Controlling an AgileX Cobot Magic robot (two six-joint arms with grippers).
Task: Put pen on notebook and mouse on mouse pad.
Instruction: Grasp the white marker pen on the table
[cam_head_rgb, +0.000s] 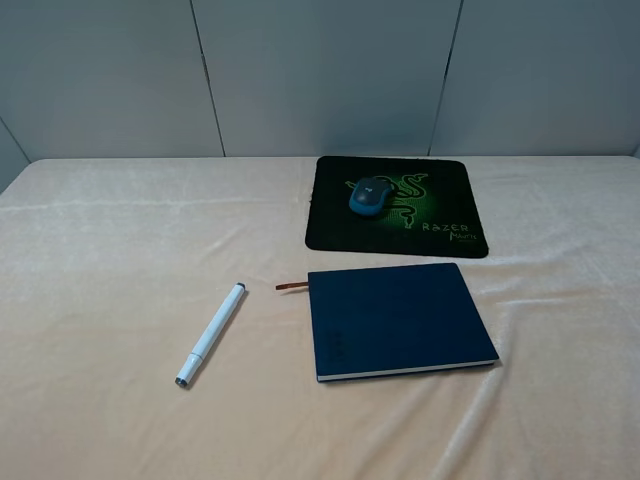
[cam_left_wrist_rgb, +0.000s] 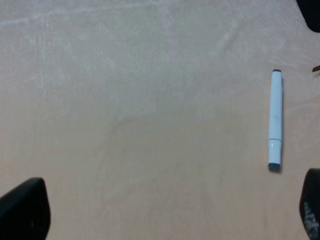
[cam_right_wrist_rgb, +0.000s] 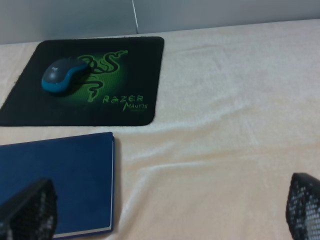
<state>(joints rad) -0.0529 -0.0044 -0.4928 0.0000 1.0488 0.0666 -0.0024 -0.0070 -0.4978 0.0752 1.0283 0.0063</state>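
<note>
peach cloth covers the surface (cam_head_rgb: 120, 260). the mouse pad (cam_head_rgb: 330, 225) lies far, right of centre. the notebook (cam_head_rgb: 400, 320) lies flat just near of it, its cover bare for the pen (cam_head_rgb: 210, 335). the pen rests on the cloth to the left, apart, with only the ribbon (cam_head_rgb: 291, 287) between. the mouse (cam_head_rgb: 370, 195) already sits on the pad. both the left end effector (cam_left_wrist_rgb: 167, 207) and the right end effector (cam_right_wrist_rgb: 165, 207) hang wide open and empty.

Soft matt cloth (cam_head_rgb: 120, 230) covers the table, under a smooth plastic pen (cam_head_rgb: 211, 334), matt notebook (cam_head_rgb: 400, 318) and glossy-topped mouse (cam_head_rgb: 370, 195)
</note>
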